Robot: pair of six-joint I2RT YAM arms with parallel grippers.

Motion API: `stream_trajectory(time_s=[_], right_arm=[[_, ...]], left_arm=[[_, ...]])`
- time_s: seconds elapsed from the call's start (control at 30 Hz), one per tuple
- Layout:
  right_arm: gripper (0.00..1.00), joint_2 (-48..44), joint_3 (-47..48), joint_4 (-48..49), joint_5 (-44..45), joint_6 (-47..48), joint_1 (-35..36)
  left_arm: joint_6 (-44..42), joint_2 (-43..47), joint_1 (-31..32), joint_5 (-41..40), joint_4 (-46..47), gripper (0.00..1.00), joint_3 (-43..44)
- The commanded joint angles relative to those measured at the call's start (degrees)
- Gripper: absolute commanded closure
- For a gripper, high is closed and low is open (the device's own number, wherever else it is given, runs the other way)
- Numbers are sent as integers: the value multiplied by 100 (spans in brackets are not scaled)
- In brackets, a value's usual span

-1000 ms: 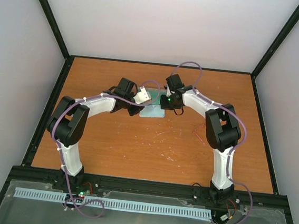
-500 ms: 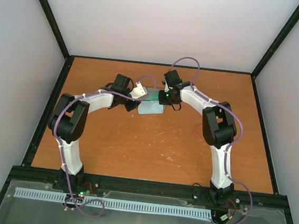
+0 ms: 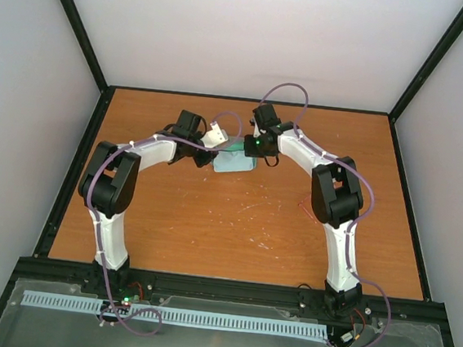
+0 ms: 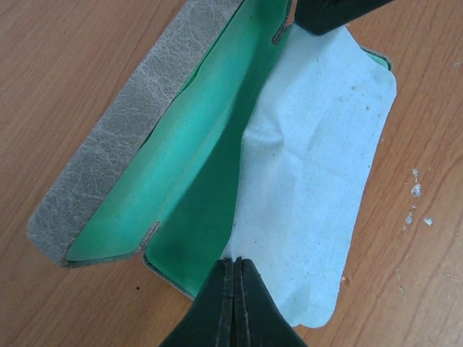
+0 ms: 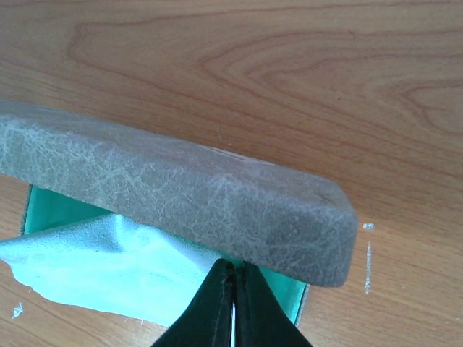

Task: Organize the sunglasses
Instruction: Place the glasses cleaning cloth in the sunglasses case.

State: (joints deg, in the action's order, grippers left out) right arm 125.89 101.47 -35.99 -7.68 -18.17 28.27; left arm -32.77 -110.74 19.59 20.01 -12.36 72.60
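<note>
The grey case (image 4: 137, 123) with teal lining lies open at the far middle of the table (image 3: 210, 221). The light blue cloth (image 4: 318, 159) is spread over its lower half. My left gripper (image 4: 234, 262) is shut on the cloth's far left corner. My right gripper (image 5: 233, 266) is shut at the cloth's far corner, under the raised lid (image 5: 181, 195); its fingers (image 4: 325, 14) show in the left wrist view. The sunglasses (image 3: 304, 203) show as a thin red outline on the table beside the right arm's elbow, away from both grippers.
Both arms arch inward over the far half of the table and meet at the case (image 3: 232, 149). Black frame posts and white walls close in the table on three sides. White scuff marks (image 3: 252, 212) dot the wood.
Both grippers have moved toward the far side with the cloth. The cloth has slid from in front of the case onto its teal lower half.
</note>
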Motion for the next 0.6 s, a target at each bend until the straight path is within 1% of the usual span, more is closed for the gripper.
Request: stream_trajectory(time_s=[0.0, 0.57], right_arm=[[97, 34, 146, 66, 150, 72, 7], [97, 97, 233, 148, 215, 56, -7]], left_arm=[[-123, -44, -87, 131, 48, 99, 233], [-229, -222, -173, 97, 159, 99, 446]])
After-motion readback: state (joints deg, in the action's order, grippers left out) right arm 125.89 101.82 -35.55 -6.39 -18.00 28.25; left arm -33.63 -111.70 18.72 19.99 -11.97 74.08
